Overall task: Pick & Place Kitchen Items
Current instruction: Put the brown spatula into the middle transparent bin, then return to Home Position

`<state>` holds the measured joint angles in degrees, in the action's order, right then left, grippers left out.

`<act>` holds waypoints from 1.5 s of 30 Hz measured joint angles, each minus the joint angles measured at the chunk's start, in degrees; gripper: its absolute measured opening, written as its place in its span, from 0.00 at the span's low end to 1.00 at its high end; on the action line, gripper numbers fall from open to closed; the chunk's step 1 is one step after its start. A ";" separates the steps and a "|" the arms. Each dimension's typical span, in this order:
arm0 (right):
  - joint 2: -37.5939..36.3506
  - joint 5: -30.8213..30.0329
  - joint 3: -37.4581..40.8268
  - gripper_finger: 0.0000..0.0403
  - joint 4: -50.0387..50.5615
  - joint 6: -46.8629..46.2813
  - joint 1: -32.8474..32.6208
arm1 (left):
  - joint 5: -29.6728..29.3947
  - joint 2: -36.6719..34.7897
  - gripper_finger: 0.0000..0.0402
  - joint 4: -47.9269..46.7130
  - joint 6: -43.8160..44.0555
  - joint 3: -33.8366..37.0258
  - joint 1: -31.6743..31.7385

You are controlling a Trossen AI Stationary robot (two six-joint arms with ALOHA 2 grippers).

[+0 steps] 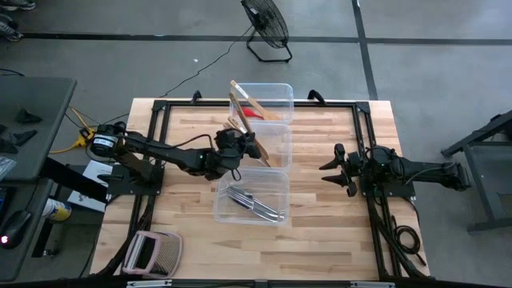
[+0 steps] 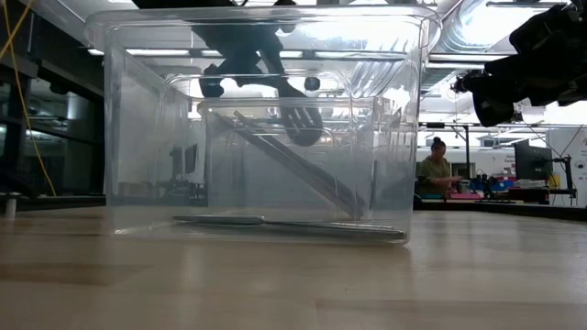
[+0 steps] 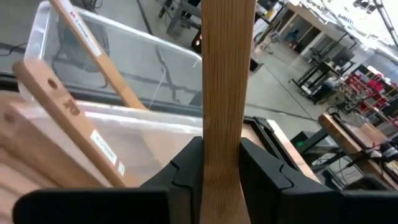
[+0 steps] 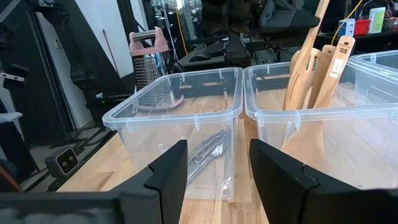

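Three clear tubs stand mid-table. The far tub (image 1: 270,120) holds a pale wooden utensil (image 1: 244,100) leaning on its wall, and a small red utensil (image 1: 250,113). The near tub (image 1: 254,196) holds silver cutlery (image 1: 254,205) lying flat on its bottom, also in the low view (image 2: 275,222). My left gripper (image 1: 238,148) is over the middle tub, shut on a pale wooden utensil (image 1: 261,152). My right gripper (image 1: 334,169) is open and empty to the right of the tubs. My left gripper pinches the wooden utensil's flat shaft (image 3: 221,155) between its two fingers (image 3: 186,177), which meet its two narrow edges. The utensil runs across the fingers and sticks out above and below them. In the high view it slants over the middle tub.
A pink-handled grater (image 1: 152,254) lies at the table's near left corner and shows in the right wrist view (image 4: 149,62). A black frame (image 1: 364,112) rims the table. A fan (image 1: 268,28) stands on the floor beyond. A person (image 2: 436,170) sits far behind.
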<state>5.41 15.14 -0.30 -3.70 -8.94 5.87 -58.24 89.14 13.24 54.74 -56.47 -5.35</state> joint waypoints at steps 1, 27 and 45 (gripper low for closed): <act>0.01 0.00 -0.01 0.41 0.00 0.00 0.02 | 0.00 0.00 0.19 -0.43 0.50 0.00 -0.02; 0.00 0.00 0.00 0.41 0.01 -0.01 0.00 | 3.78 0.00 0.30 -0.06 0.64 0.00 -0.41; 0.00 0.00 -0.01 0.41 0.00 -0.01 0.01 | -2.35 -3.49 0.53 3.62 -12.51 -1.25 -1.11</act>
<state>5.41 15.14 -0.31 -3.70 -8.95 5.88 -60.59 85.65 16.86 42.23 -57.72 -6.46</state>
